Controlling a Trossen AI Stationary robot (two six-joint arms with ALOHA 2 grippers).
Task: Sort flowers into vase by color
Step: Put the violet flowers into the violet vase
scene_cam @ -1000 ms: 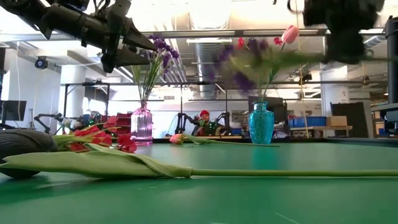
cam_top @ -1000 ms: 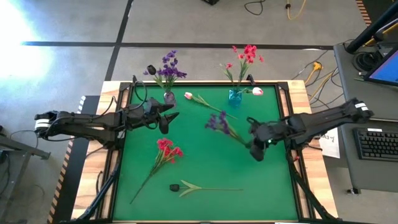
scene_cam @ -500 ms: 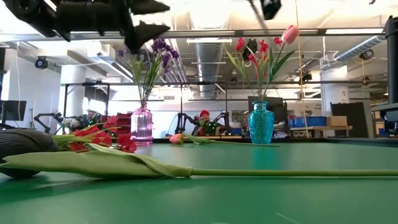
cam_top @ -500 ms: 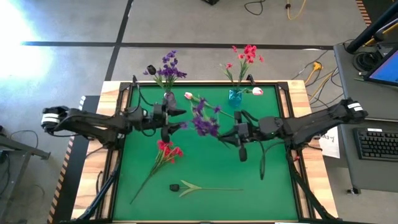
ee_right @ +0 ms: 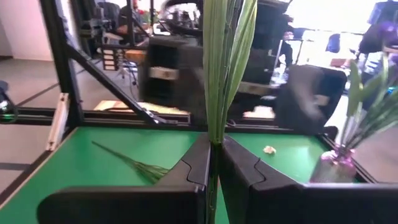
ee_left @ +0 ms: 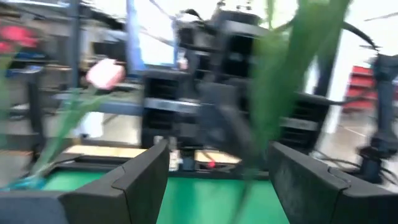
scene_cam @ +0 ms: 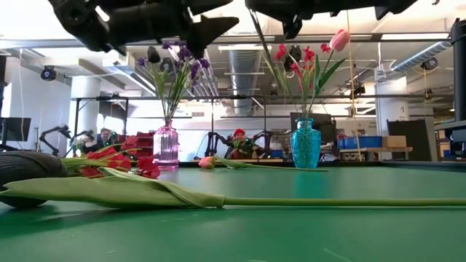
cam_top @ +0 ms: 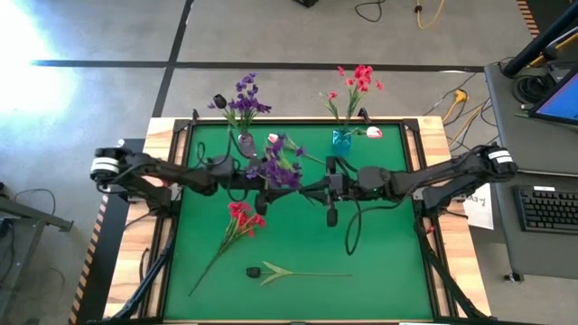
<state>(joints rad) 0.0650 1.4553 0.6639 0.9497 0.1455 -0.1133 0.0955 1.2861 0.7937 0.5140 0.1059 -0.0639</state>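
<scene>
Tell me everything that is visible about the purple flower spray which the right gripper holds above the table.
The purple flower spray is an artificial cluster of small violet blooms on a thin green stem with long narrow leaves. It hangs in the air over the middle of the green table, roughly upright, blooms above the grippers. The right gripper is shut on its stem. The left gripper, open, faces the stem; no contact shows.

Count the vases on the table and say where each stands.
2. The pink vase stands at the far edge toward the left arm's side; the blue vase stands at the far edge toward the right arm's side. None seems hidden.
</scene>
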